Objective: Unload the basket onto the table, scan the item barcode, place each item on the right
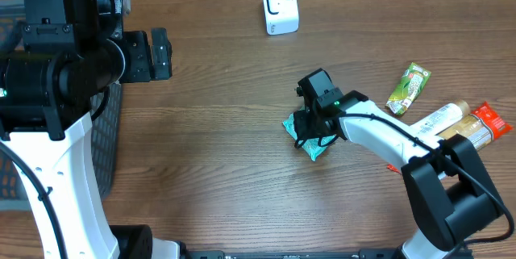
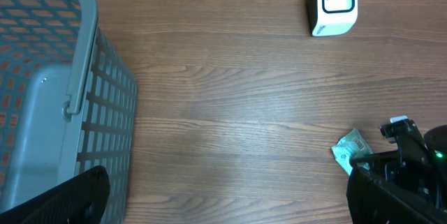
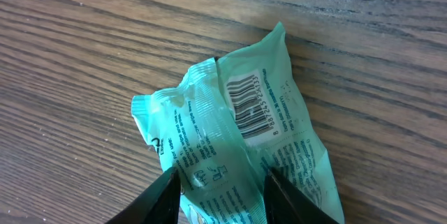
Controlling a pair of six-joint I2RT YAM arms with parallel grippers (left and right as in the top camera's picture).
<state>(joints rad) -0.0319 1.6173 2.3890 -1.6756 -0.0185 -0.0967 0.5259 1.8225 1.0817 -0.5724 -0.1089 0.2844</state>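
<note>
Obs. 1: Your right claw (image 3: 220,182) is down over the crumpled teal plastic snack packet (image 3: 258,112), which lies flat on the brown wood-grain desk (image 1: 226,170) right of centre. In the right wrist view its two dark fingertips (image 3: 162,196) are at the near end of the packet, one at its left edge and one over its middle, with the film between them. You cannot tell from these views whether the tips are pinching the film or only standing over it.

Obs. 2: The packet's white barcode label (image 3: 250,105) faces up, just past the fingertips and clear of them.

Obs. 3: Your left claw (image 1: 161,54) is released, fingers spread wide and holding nothing. It hangs above the left part of the desk, beside the grey slotted plastic basket (image 1: 105,146) at the left edge.

Obs. 4: The white box-shaped barcode scanner (image 1: 280,6) stands upright at the far edge of the desk, well apart from the packet and from both claws.

Obs. 5: To the right of your right arm lie a green snack wrapper (image 1: 409,87), a cream tube-shaped pack (image 1: 439,119) and an orange-red packet (image 1: 493,119). The last two lie close together, and all three lie apart from the teal packet.
</note>
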